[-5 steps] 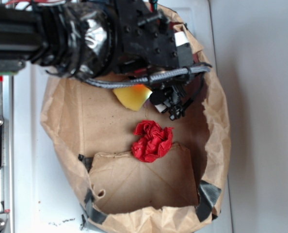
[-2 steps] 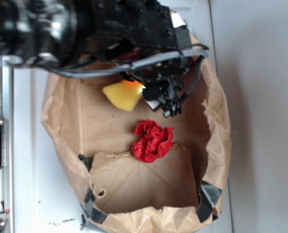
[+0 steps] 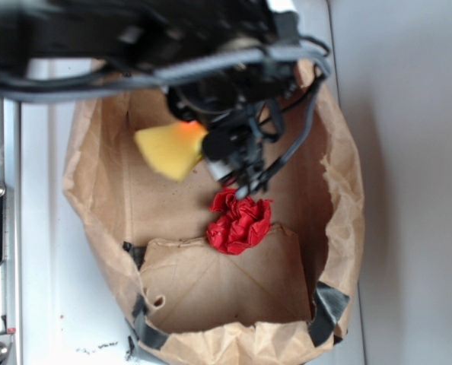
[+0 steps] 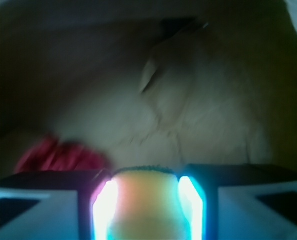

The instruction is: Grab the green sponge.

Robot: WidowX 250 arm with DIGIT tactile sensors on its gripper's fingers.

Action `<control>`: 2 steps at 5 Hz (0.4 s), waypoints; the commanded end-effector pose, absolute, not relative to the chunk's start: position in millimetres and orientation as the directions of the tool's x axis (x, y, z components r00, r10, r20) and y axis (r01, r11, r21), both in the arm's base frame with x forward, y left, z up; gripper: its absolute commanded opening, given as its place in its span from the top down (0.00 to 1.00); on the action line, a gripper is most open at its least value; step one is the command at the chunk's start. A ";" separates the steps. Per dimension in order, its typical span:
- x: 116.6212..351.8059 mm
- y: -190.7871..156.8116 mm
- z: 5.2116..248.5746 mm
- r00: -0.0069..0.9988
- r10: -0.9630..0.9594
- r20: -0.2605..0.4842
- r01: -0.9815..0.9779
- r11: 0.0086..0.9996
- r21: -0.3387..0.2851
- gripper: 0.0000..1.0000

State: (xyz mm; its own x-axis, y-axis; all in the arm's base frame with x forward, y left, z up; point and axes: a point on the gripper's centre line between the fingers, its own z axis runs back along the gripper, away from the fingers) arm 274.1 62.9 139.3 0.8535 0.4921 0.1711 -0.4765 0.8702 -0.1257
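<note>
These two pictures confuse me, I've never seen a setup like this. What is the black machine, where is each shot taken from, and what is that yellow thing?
The black machine is a small robot arm. Its gripper is the grasping part, with two jaws that close on things.

The exterior view looks down from above onto a brown paper bag lying opened out on a white surface. The wrist view comes from a camera on the arm itself, looking out between the jaws, and it is blurry.

In the bag lies a red crumpled wad. The yellow thing is the sponge, a soft foam block. In the wrist view it sits squeezed between the two jaws, so the arm is holding it. From above it sticks out beside the gripper.
</note>
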 end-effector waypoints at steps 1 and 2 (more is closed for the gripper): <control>242.2 54.0 191.0 0.849 0.436 0.298 -0.396 0.899 -0.185 1.00; 243.2 45.7 192.4 0.837 0.441 0.323 -0.401 0.897 -0.185 1.00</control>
State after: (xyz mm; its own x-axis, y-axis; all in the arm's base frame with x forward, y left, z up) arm 243.5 41.1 181.3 0.8466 0.4525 0.2802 -0.4170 0.8911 -0.1793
